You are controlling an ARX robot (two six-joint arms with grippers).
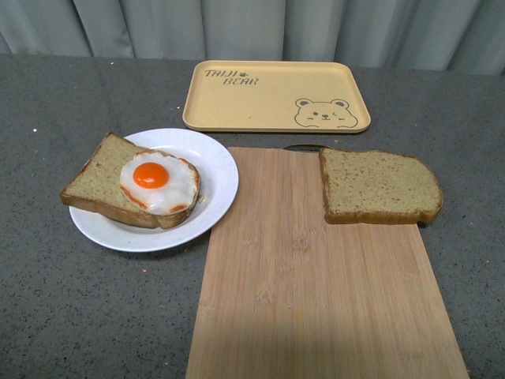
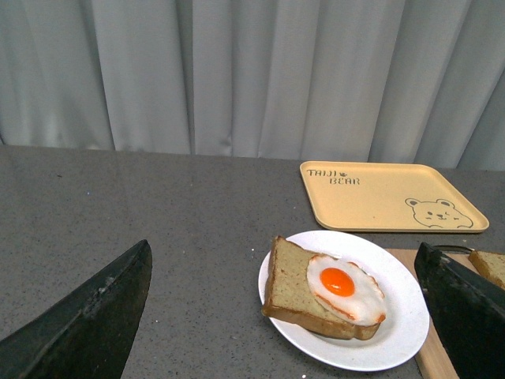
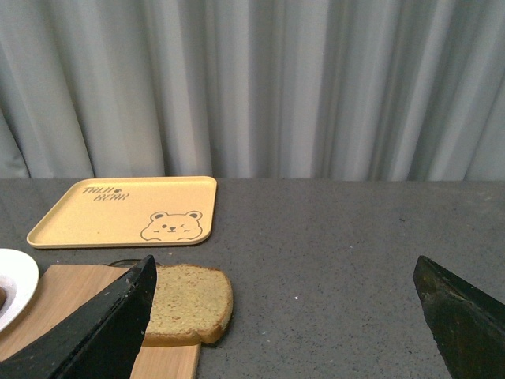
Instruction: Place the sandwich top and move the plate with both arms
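Black left gripper (image 2: 284, 246) and right gripper (image 3: 284, 259) — jaws of both spread wide, nothing held. Bare sandwich top (image 1: 380, 186) lies flat on the far right corner of the wooden board (image 1: 316, 300). White plate (image 1: 217, 197) at the board's left edge — carries the egg-topped slice (image 1: 130, 183). Yellow tray (image 1: 276, 95) behind, on the grey bench (image 1: 79, 316).
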